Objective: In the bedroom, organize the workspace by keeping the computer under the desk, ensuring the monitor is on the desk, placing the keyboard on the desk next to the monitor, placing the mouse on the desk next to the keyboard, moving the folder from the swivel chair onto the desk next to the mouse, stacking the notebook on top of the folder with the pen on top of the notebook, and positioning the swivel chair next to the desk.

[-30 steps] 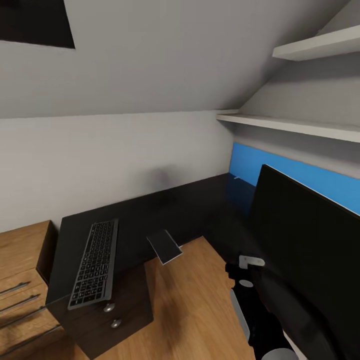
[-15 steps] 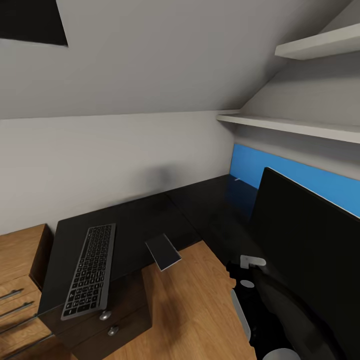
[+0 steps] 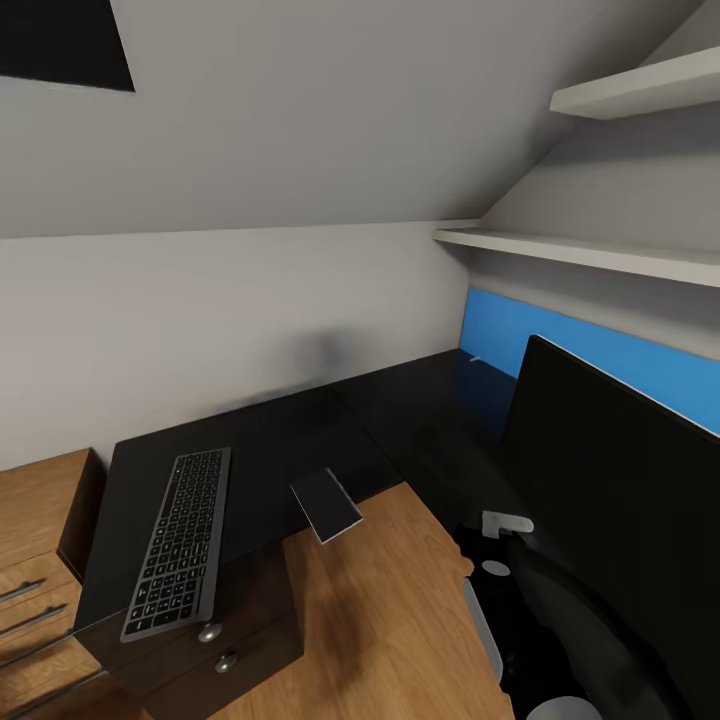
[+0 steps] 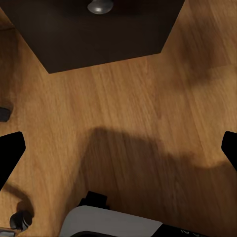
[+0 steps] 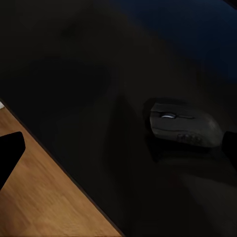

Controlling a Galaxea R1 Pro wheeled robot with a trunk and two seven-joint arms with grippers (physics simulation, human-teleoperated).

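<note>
In the head view the desk (image 3: 270, 440) spans the middle. The keyboard (image 3: 180, 540) lies on it at lower left, the notebook (image 3: 326, 503) at centre overhanging its edge, and the monitor (image 3: 620, 480) stands at right. Shelves (image 3: 590, 255) hang at upper right.

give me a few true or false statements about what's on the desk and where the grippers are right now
1. The flat black keyboard with dark grey keys lies on the black-topped desk. True.
2. The small thin grey notebook lies wholly on the desk. False: it juts out past the desk edge over the wood floor.
3. The wide black flat monitor stands at the far left end of the desk. False: it is on the right, in front of the blue back panel.
4. A dark grey computer mouse rests on the desk top in the right wrist view. True.
5. The left gripper is shut on the keyboard. False: its fingers are apart over bare floor.
</note>
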